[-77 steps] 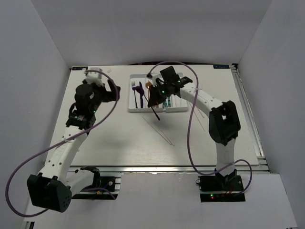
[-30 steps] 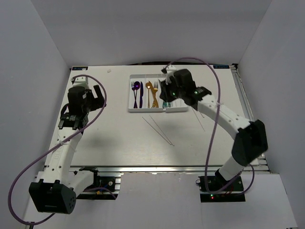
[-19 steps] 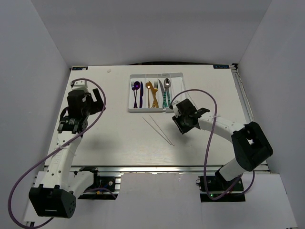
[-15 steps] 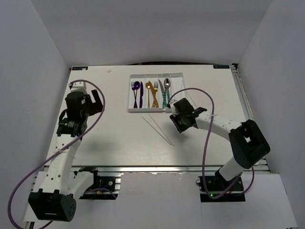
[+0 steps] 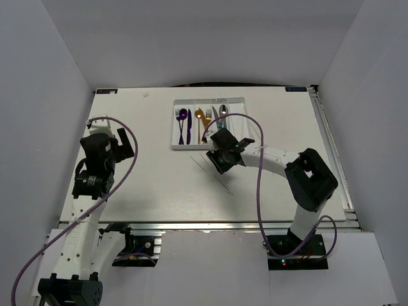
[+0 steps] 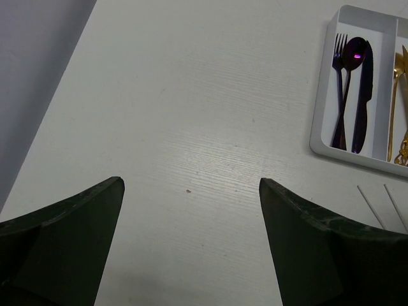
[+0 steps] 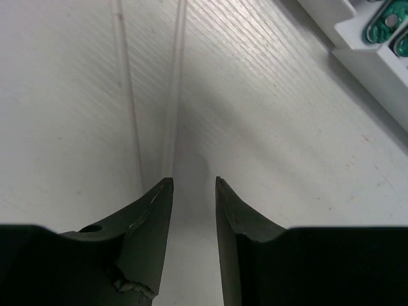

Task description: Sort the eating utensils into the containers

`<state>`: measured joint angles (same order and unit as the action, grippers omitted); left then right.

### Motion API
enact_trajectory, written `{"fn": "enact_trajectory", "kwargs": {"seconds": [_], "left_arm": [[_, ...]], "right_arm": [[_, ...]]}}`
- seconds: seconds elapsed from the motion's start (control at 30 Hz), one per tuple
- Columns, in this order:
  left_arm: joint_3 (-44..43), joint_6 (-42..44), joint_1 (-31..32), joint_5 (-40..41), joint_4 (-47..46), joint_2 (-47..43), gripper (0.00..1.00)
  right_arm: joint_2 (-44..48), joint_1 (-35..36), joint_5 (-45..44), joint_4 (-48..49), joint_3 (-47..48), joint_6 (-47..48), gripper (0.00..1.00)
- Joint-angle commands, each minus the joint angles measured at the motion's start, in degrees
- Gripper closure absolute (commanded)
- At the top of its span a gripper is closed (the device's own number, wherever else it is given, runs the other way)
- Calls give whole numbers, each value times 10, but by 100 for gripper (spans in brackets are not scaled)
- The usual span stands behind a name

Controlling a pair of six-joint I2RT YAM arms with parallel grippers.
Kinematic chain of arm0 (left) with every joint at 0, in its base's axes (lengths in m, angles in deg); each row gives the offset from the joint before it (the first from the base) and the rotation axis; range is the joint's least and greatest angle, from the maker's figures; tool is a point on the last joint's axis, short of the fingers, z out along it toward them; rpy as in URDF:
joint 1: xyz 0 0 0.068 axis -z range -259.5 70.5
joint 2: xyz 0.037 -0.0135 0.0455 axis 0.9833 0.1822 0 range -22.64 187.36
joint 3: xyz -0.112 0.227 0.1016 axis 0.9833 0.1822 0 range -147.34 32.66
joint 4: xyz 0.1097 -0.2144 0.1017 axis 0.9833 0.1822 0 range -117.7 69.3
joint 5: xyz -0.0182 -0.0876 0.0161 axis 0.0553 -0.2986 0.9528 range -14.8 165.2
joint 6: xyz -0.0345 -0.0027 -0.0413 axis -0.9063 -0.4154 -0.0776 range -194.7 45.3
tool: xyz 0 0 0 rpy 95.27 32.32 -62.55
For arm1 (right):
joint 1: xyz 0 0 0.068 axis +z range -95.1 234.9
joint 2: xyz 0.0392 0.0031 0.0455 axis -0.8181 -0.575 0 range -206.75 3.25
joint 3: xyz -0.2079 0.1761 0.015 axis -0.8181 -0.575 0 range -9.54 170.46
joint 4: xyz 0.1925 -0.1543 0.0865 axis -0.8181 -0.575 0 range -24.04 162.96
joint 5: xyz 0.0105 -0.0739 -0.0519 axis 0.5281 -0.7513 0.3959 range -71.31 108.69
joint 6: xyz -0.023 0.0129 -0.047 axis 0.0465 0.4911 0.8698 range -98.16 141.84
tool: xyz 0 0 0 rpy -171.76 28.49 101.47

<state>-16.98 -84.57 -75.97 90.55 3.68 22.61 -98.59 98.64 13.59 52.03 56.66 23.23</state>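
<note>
Pale and bare, the surface (image 6: 191, 95) lay under the left gripper (image 6: 190, 183), whose jaws stood spread wide with nothing between them. The tray (image 6: 319, 143) sat ahead and to its right, with purple utensils (image 6: 354, 95) in the nearest compartment. Further right, two thin white chopsticks (image 7: 174, 95) lay loose on the surface outside the tray, side by side and almost parallel. The right gripper (image 7: 193, 181) hung low beside their middle, its jaws parted by only a narrow gap and holding nothing. The sticks ran lengthwise straight away from its fingertips, a shade left of the gap in the wrist view, and the closer one met the fingertip on that side. The right arm was much the nearer, and a slight sideways shift would likely bring a stick between its jaws.
</note>
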Motion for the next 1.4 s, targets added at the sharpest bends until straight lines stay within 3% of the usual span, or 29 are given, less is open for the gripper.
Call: {"fn": "enact_trajectory", "kwargs": {"seconds": [0.0,0.83,0.97,1.1,1.37], "left_arm": [[4,10,-3,14,7,-19,2],[26,15,-3,20,10,-39,2],[27,13,-3,25,10,-40,2],[27,14,-3,26,9,-42,2],[31,14,-3,28,11,-54,2]], "right_arm": [[-3,9,9,-3,27,-23,60],[-48,37,-15,13,-13,-17,64],[-40,39,-6,5,-40,-17,74],[-22,39,13,-12,-76,-19,100],[22,40,-5,-63,-42,-45,100]]}}
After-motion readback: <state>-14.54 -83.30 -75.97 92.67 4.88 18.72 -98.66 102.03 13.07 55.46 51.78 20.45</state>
